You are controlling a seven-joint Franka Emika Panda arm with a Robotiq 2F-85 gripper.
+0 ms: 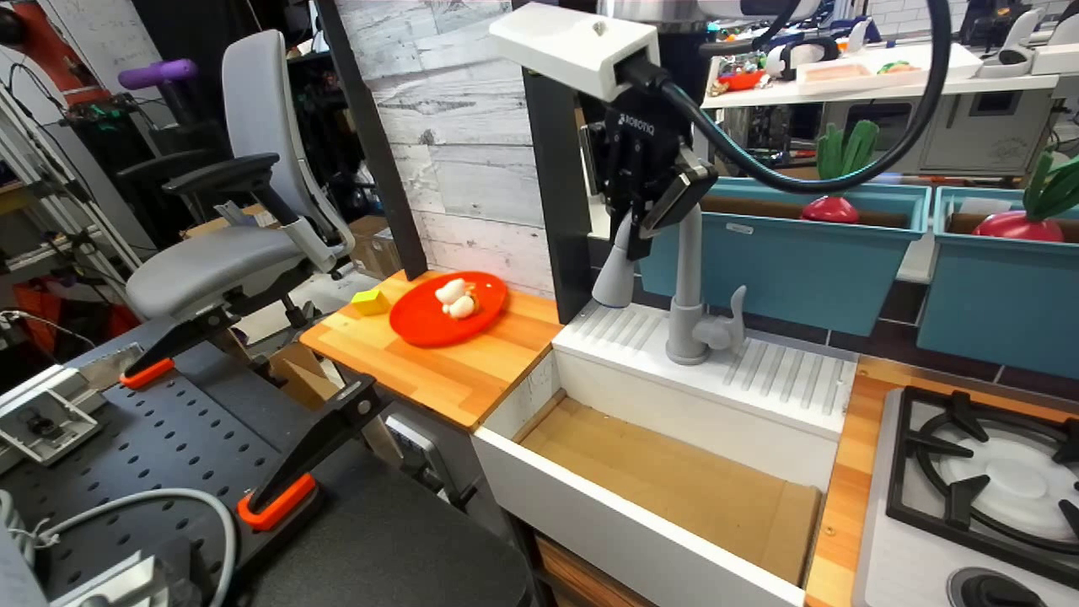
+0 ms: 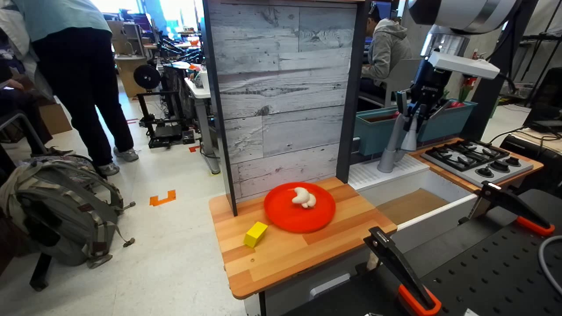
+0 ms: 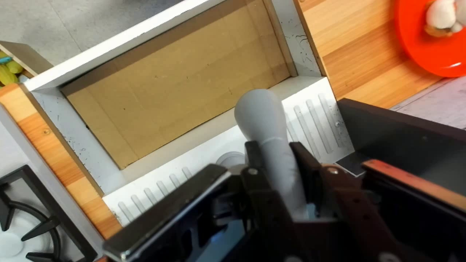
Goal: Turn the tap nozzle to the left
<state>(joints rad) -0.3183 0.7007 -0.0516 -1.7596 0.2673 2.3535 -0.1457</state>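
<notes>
The tap nozzle [image 1: 618, 274] is a matte grey spout whose flared end points down. In an exterior view it hangs left of its upright column [image 1: 689, 253], over the ribbed white ledge. It also shows in an exterior view [image 2: 410, 139] and in the wrist view [image 3: 261, 112]. My gripper [image 3: 275, 145] has one black finger on each side of the spout, just above the flared end, and both appear to touch it. In both exterior views the gripper [image 1: 634, 240] comes from above and hides the top of the arch. The short grey lever [image 1: 729, 324] stands right of the column.
The white sink [image 1: 641, 539] with a cardboard floor lies in front of the tap. A dark post [image 1: 552, 185] and wood-look panel stand to its left. Blue planters [image 1: 784, 270] are behind. A red plate [image 1: 421, 333], yellow block [image 1: 369, 302] and stove [image 1: 885, 506] flank the sink.
</notes>
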